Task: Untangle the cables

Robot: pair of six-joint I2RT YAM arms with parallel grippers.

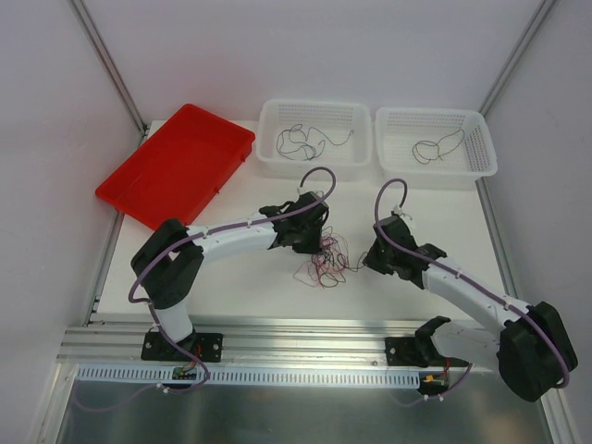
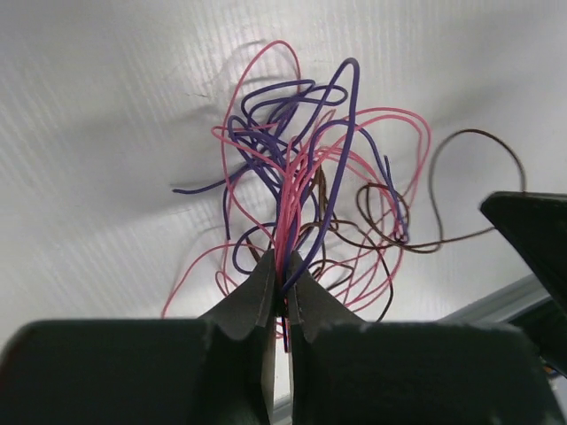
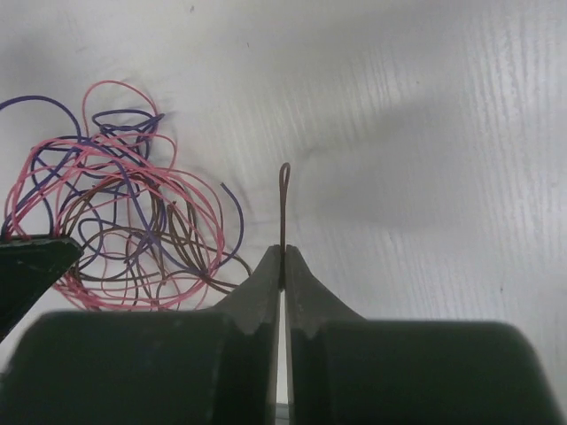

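The cables (image 1: 324,261) form a loose knot of hair-thin pink, purple and brown wires. It lies on the counter (image 1: 240,287) between the two arms. The jaws of the left arm (image 1: 231,237) are pressed together on a bunch of pink and purple strands. The jaws of the right arm (image 1: 472,291) pinch one brown loop just beside the knot. The counter is white, matte and finely ribbed, with white walls around it. Behind it stand a smooth red plastic tray (image 1: 176,165) and two white perforated baskets (image 1: 314,139), each with a thin dark wire inside.
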